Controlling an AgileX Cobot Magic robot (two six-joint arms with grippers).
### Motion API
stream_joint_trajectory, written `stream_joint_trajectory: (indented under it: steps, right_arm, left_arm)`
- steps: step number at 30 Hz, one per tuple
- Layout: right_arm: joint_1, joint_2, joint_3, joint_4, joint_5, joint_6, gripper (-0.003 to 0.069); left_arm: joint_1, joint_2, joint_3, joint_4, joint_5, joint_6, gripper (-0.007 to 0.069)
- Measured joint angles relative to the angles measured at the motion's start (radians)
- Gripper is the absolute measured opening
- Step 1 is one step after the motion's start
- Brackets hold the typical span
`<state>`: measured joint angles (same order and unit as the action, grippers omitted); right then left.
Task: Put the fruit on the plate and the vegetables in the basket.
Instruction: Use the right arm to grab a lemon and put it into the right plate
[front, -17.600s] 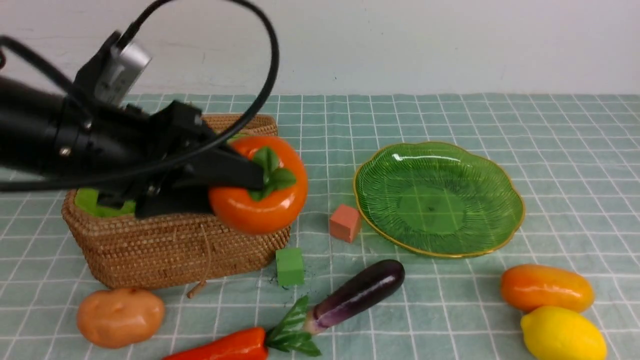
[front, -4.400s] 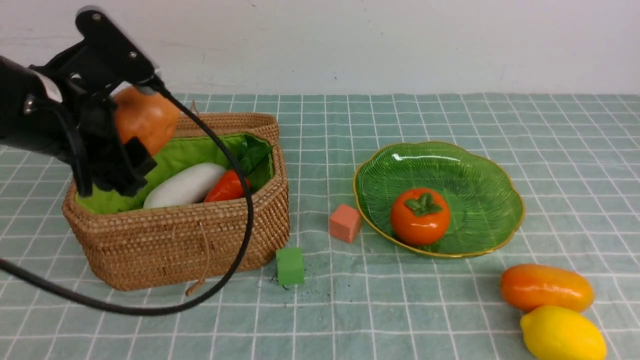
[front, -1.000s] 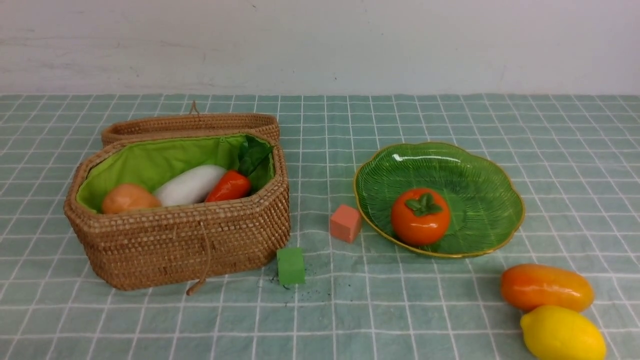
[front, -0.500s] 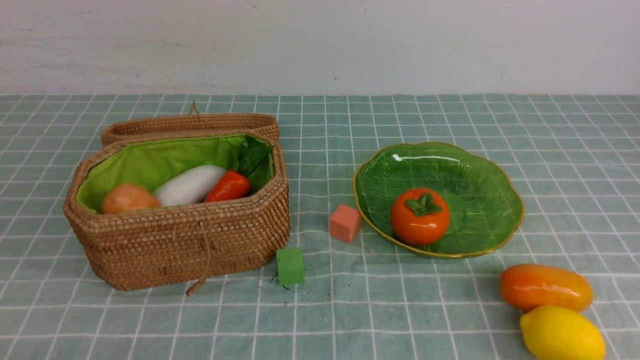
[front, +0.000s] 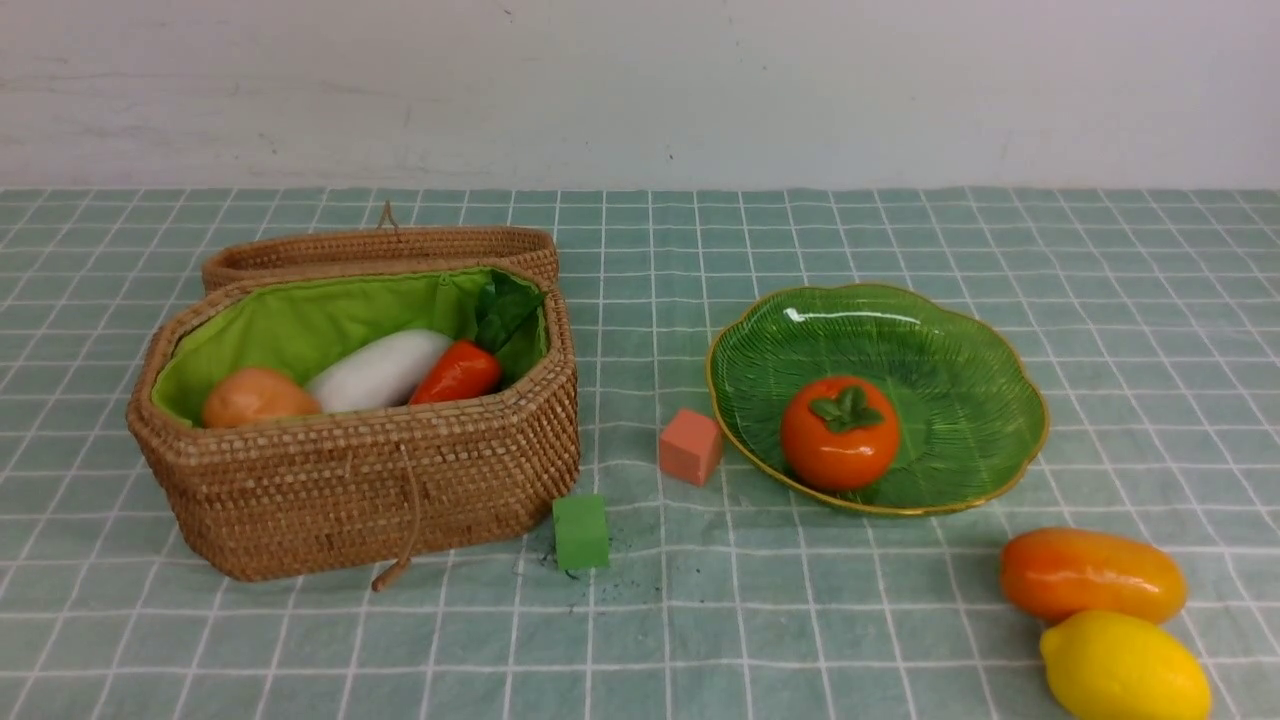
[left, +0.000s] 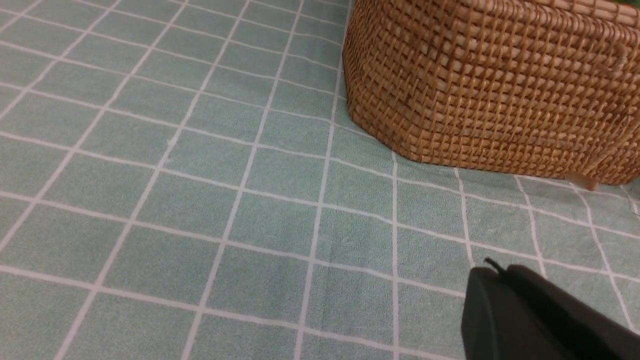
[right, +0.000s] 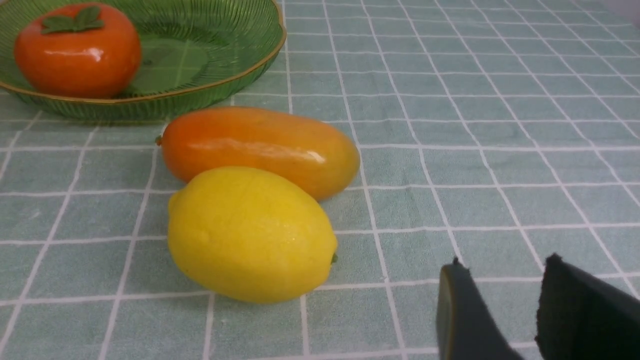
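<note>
- Since the earlier front views our left arm has gone out of that view, and the potato (front: 255, 395) it carried now lies in the basket (front: 350, 490), beside the white vegetable (front: 380, 368) and the carrot (front: 458, 372).
- We see the persimmon (front: 838, 432) resting on the plate (front: 960, 340).
- We find the mango (front: 1092, 575) and the lemon (front: 1125, 665) touching each other on the desk (front: 800, 620), near the plate but outside it.
- Our left claw (left: 492, 272) has its fingers together and empty, near the basket's wall.
- Our right claw (right: 505, 261) has its fingers apart with nothing between them, near the lemon.
</note>
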<state>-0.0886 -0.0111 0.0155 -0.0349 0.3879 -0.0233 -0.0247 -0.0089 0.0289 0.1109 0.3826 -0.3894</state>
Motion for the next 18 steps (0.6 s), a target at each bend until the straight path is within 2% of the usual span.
stream_joint_trajectory:
  steps: [18]
  right_arm:
    - [0.021, 0.000, 0.000, -0.038, -0.005, 0.000, 0.0242]
  left_arm:
    - [0.000, 0.000, 0.000, 0.000, 0.000, 0.000, 0.0015]
